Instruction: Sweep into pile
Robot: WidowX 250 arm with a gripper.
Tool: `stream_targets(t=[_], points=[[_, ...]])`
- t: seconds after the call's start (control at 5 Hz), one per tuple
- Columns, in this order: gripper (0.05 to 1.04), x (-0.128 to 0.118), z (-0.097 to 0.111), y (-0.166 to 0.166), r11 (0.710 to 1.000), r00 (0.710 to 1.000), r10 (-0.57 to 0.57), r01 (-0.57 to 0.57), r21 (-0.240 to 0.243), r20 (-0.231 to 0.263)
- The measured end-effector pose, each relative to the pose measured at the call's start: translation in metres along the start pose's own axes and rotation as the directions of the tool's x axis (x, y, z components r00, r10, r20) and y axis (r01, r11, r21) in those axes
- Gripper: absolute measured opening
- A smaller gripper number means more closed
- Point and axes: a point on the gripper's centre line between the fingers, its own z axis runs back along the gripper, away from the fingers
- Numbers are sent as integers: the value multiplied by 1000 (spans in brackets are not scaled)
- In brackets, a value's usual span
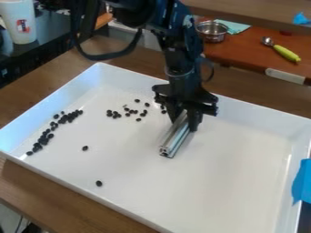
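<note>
Gripper (186, 121) pinches a silver bar (174, 140), white tray (237, 177) beneath, dark beans (43, 141) in a slanting line, others scattered nearby.

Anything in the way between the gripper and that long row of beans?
Yes, a scattered group of beans lies between the gripper and the row; nothing taller visibly blocks the way.

Arm (177, 43): mostly dark navy blue, glossy highlights, blocky segmented links, small pale marks up top. Fat black cable (103, 57) loops off one side, thinner one by the wrist. Gripper (184, 122) black: wide, jagged-edged crossbody, two narrow fingers.
</note>
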Motion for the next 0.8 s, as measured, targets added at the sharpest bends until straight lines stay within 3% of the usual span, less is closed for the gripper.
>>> stream_targets(t=[0.4,0.8], points=[[379,5,0,38,999,999,33,-32,35,-22],[379,6,-1,61,996,995,73,-69,49,-75]])
